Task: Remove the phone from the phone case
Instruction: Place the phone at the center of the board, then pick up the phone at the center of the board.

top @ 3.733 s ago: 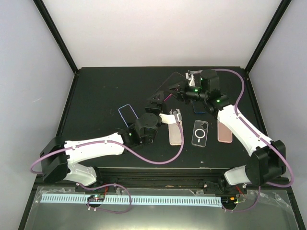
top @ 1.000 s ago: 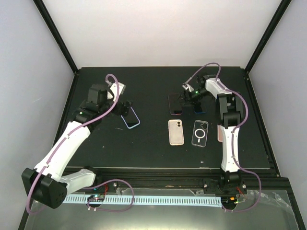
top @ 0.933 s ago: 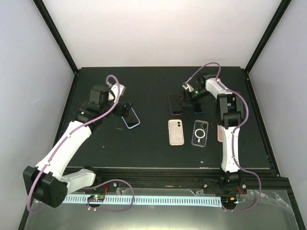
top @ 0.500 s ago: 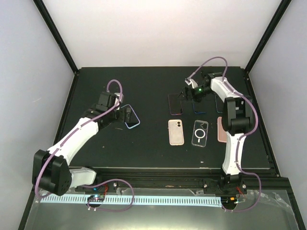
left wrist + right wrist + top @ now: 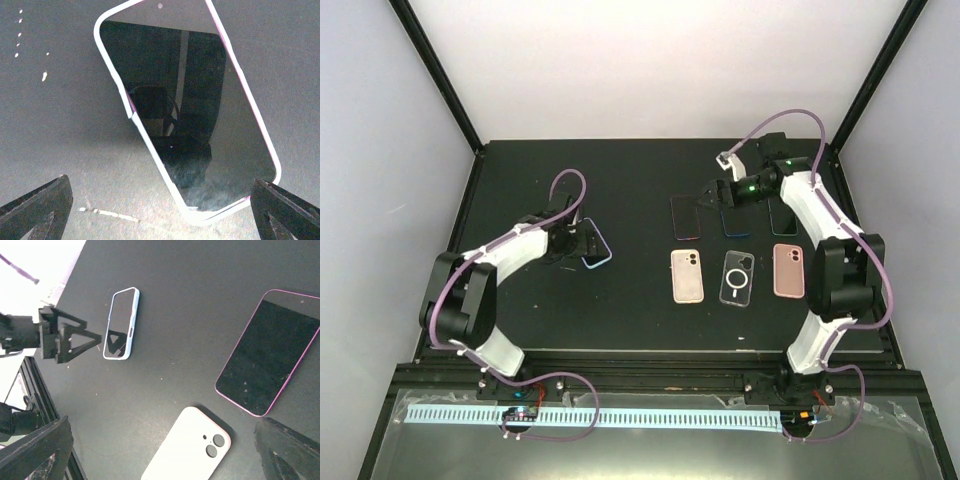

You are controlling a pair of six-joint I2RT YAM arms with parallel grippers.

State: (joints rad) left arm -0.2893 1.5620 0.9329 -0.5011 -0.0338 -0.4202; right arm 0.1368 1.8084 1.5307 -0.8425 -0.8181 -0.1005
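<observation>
**While Both Grippers Gape, the Cased Phone Lies Flat Before the Left One**

Although two arms reach across the black table [image 5: 520,190], neither holds anything. The left arm [image 5: 510,250] stretches low toward the left half of the table. The right arm [image 5: 820,205] bends over the far right side.

The left gripper [image 5: 578,241] is spread wide and released, its fingertips [image 5: 37,205] sitting at the two lower corners of the left wrist view. The right gripper [image 5: 713,192] is likewise spread and empty, above the table and clear of everything on it.

Just ahead of the left gripper lies the phone [image 5: 190,100]. It is screen up, tilted across the wrist view, and seated in its light-rimmed case [image 5: 192,216]. The case's near end lies between the fingertips, and neither of them touches it. Seen from above, this phone [image 5: 592,245] rests well apart from the others.

A purple-rimmed phone [image 5: 267,372] lies screen up near the right gripper. In the row nearer the bases sit three things:

- a white-backed phone [image 5: 687,275]
- a clear case [image 5: 737,277] with a ring on it
- a pink phone [image 5: 788,270]

Pale specks [image 5: 44,76] dot the tabletop beside the cased phone.
</observation>
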